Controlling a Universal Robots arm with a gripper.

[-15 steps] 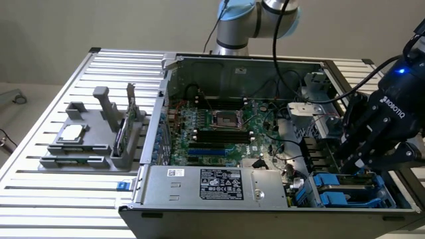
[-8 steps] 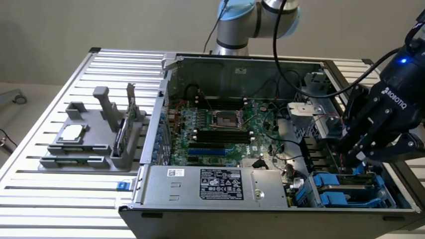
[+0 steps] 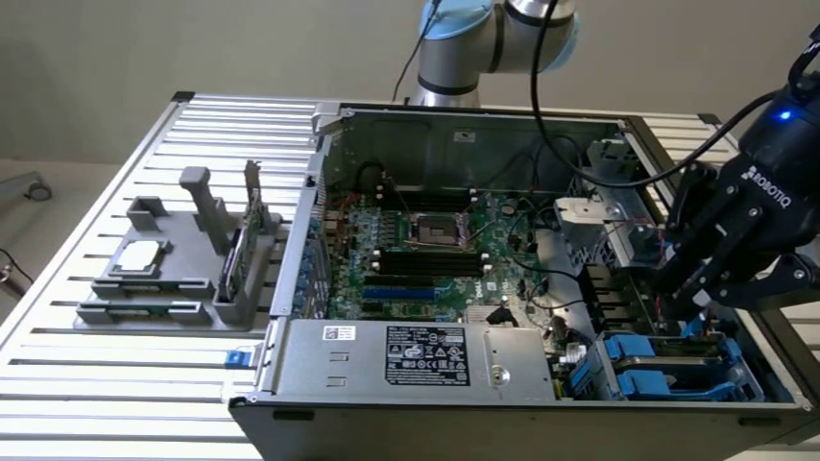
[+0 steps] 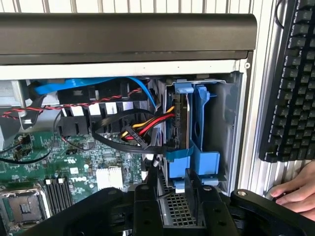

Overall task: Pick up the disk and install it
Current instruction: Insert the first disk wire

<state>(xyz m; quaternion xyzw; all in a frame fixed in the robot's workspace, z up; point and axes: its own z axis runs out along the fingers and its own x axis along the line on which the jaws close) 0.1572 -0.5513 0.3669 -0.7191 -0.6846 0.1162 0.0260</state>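
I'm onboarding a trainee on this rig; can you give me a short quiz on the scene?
1. True or false: the end effector is above the drive-bay corner of the open computer case.
2. What colour is the carrier framing the disk in the bay? A red, B blue, C green.
3. Fill in: beside the case, a hand rests near a black ____.
Key: 1 true; 2 B; 3 keyboard.
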